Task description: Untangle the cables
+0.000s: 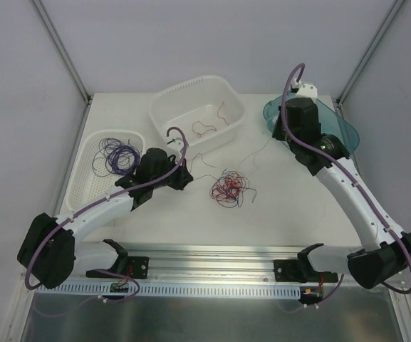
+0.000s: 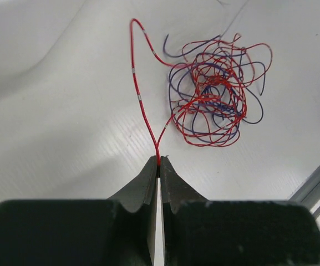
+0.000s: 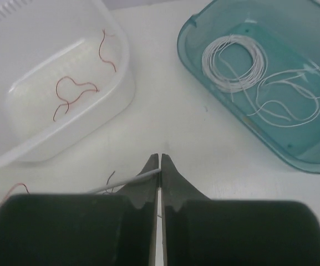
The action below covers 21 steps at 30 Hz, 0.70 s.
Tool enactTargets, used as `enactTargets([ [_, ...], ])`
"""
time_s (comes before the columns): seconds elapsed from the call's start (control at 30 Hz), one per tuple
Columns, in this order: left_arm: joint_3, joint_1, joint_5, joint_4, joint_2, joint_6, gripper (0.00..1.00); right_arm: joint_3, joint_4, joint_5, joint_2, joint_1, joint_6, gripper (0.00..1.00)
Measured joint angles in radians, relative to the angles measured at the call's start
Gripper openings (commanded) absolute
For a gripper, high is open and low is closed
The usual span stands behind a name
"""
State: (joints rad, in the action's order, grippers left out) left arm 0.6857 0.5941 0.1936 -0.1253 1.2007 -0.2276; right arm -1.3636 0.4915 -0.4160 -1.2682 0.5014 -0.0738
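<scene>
Two sets of jaws, both closed down to a sliver. The left jaws pinch a red cable (image 2: 143,105) at their tips. It rises from them as a V, one leg running into the tangle (image 1: 228,189) of red and purple cables that lies mid-desk (image 1: 290,199), near those jaws. The right jaws nip a pale white cable (image 3: 135,178) that trails off to the left above the desk. I can see loose red strands (image 3: 71,91) in the white tub (image 3: 121,83), white coils (image 3: 232,64) in the teal tray (image 3: 293,33), and purple coils (image 1: 117,155) in the basket (image 1: 84,178) at far left.
</scene>
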Motion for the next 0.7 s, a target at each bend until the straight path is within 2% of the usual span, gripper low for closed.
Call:
enactTargets([
  [0.2,-0.004,0.0,-0.028,0.078,0.025,-0.053,0.0,-0.186,0.014,0.011,0.0,-0.099,0.07,0.01],
  [0.47,-0.004,0.0,0.017,0.143,0.167,-0.104,0.0,-0.529,-0.032,0.055,-0.066,-0.196,0.179,0.01],
  [0.7,-0.004,0.0,0.058,0.178,0.234,-0.131,0.03,-0.658,-0.112,0.097,-0.146,-0.286,0.223,0.01],
])
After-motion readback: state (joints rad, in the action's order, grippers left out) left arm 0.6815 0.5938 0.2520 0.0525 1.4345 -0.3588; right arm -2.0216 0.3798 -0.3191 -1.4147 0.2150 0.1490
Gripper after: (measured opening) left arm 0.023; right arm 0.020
